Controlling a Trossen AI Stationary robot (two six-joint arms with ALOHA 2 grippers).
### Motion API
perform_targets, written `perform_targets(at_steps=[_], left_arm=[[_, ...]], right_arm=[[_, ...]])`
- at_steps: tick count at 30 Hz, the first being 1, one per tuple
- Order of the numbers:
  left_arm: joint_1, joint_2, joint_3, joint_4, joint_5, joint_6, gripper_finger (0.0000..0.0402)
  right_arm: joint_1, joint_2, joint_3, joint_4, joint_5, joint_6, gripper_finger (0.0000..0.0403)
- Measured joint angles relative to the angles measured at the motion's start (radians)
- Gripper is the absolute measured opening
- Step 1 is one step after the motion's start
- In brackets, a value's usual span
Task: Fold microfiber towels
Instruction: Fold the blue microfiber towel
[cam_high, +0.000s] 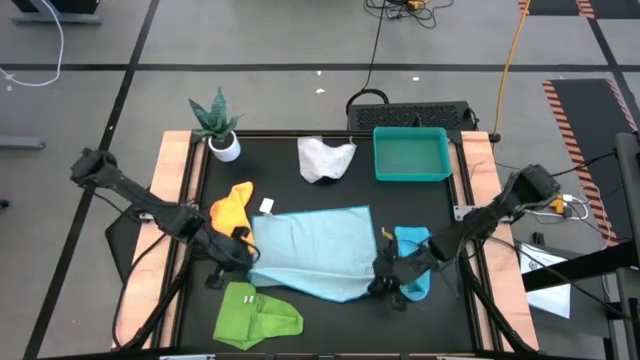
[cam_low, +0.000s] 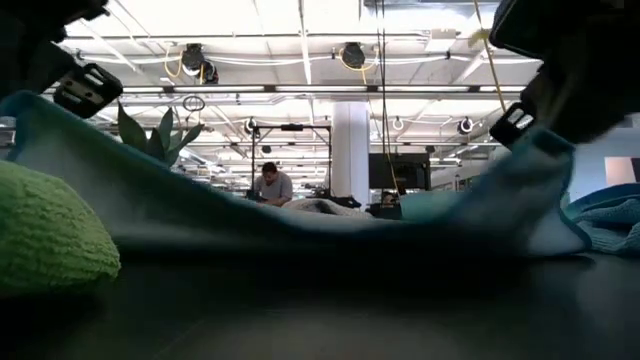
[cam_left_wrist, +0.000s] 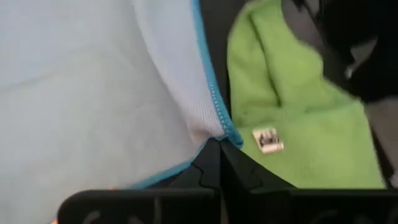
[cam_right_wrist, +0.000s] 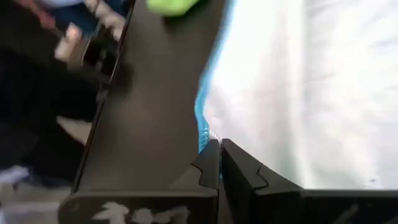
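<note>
1. The light blue towel (cam_high: 318, 250) lies spread across the middle of the black table (cam_high: 400, 200), the largest cloth there.
2. The left gripper (cam_left_wrist: 219, 149) is clamped on that towel's near-left corner, pinching the stitched blue edge.
3. The right gripper (cam_right_wrist: 219, 149) is pinched tight on the towel's near-right corner.
4. From table height, both held corners are lifted, and the cloth sags between them.
5. The lime green towel (cam_high: 256, 315) sits crumpled at the near edge, left of centre, just beside the left gripper.
6. The yellow-orange towel (cam_high: 232, 207) is bunched at the light blue towel's far-left corner.
7. The turquoise towel (cam_high: 413, 243) lies crumpled right beside the right gripper.
8. The white-grey towel (cam_high: 325, 159) lies far back, between a potted plant (cam_high: 219, 125) and a teal tray (cam_high: 411, 155).
</note>
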Motion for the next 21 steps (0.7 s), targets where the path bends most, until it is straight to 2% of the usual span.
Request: perform_targets(at_steps=[5, 10, 21], left_arm=[[0.068, -0.037, -0.003, -0.055, -0.035, -0.084, 0.0001], [0.128, -0.016, -0.020, -0.075, -0.085, -0.126, 0.0000], [0.310, 0.010, -0.020, -0.170, -0.108, -0.066, 0.0000]], right_arm=[[-0.130, -0.122, -0.029, 0.003, 0.057, 0.083, 0.0000], [-0.277, -0.136, -0.033, -0.045, 0.086, 0.154, 0.0000], [-0.444, -0.135, -0.033, -0.203, 0.149, 0.147, 0.0000]])
